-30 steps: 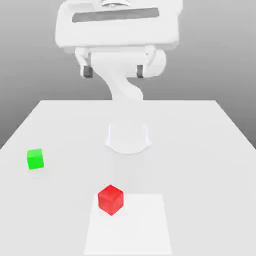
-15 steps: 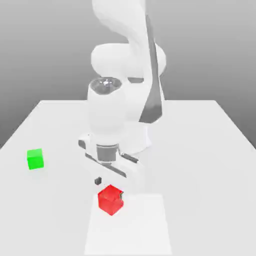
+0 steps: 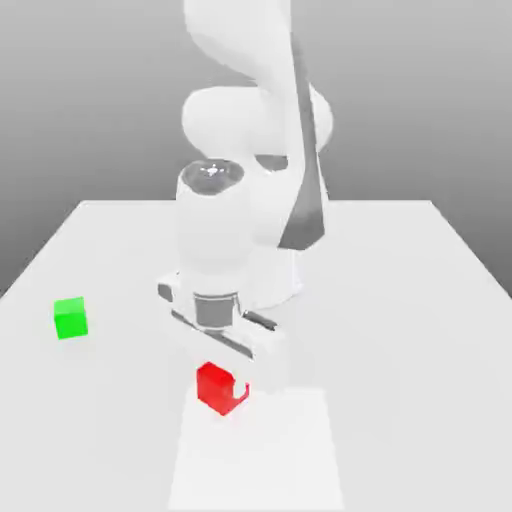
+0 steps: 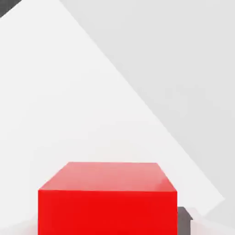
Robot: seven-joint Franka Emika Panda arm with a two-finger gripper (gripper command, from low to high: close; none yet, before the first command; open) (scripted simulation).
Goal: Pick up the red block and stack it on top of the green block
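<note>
The gripper (image 3: 226, 382) points straight down at the table (image 3: 400, 300) and is clamped on the red block (image 3: 214, 386); its white body covers the block's top and far side in the exterior view, so only the block's near faces and one corner show beneath it, and one dark pad sits against the block on the side toward the exterior view's right; the other finger is hidden behind the block. In the hand view the red block (image 4: 108, 202) sits right under the hand, its lower part cut off by the picture's edge, with a sliver of dark fingertip (image 4: 183, 219) just beside it; the paler square patch (image 3: 260, 450) of the table lies beneath and farther from the camera than the block, partly cut off. The green block (image 3: 70, 317) rests on the table well apart from the hand, toward the exterior view's left and slightly farther back, fully visible. Behind the hand the white arm (image 3: 250, 150) rises and hides its own base; its top is cut off.
</note>
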